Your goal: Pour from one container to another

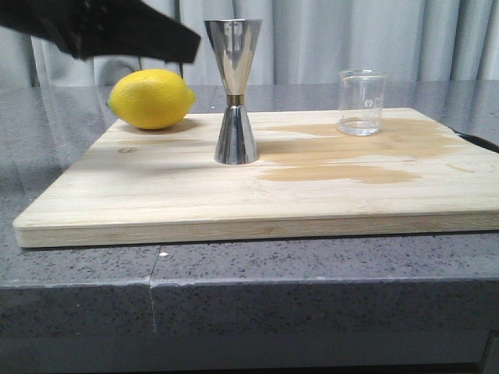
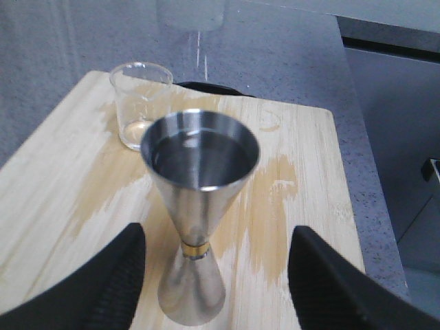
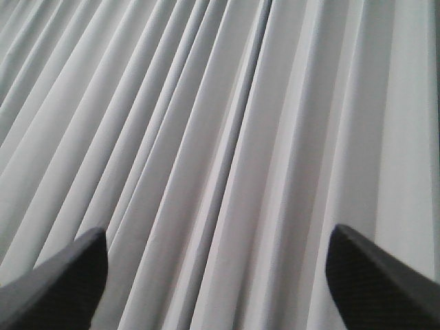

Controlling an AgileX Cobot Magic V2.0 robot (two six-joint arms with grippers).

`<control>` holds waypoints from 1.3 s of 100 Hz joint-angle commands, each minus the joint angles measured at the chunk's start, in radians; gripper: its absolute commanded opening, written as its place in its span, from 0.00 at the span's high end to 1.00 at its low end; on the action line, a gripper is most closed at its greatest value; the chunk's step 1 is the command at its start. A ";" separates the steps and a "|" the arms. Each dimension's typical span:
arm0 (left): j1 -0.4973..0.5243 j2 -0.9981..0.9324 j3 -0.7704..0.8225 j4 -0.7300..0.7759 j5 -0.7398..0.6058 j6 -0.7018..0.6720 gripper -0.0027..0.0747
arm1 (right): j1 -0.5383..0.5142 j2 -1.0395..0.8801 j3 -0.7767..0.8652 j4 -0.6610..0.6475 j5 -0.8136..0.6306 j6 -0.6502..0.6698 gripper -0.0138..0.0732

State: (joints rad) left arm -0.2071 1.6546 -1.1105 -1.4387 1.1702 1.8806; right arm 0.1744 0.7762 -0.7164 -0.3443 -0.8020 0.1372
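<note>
The steel hourglass jigger stands upright in the middle of the wooden board. Its upper cup has a dark, shiny inside that looks to hold liquid. The clear glass beaker stands upright at the board's back right, apart from the jigger, with a little liquid at its bottom. My left gripper is open, its fingers up near the jigger's top without touching it. The left arm hangs just left of the jigger's top. My right gripper is open, holds nothing and faces the curtain.
A yellow lemon lies at the board's back left, under the left arm. Wet brown patches spread over the board between the jigger and the beaker. A dark object shows at the board's right edge. The grey counter surrounds the board.
</note>
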 commanded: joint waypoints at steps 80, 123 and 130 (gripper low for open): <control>0.216 -0.698 -0.068 -0.324 -0.349 -0.182 0.65 | -0.006 -0.051 -0.085 0.193 0.349 -0.239 0.17; 0.216 -1.208 0.220 -0.263 -0.964 -0.221 0.65 | -0.083 -0.324 -0.127 0.262 0.897 -0.442 0.17; 0.216 -1.290 0.315 -0.265 -0.984 -0.221 0.65 | -0.125 -0.372 -0.120 0.246 1.032 -0.442 0.17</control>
State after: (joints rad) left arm 0.0054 0.4352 -0.8688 -1.6778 0.2147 1.6723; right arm 0.0962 0.4516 -0.8102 -0.0878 0.1143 -0.2921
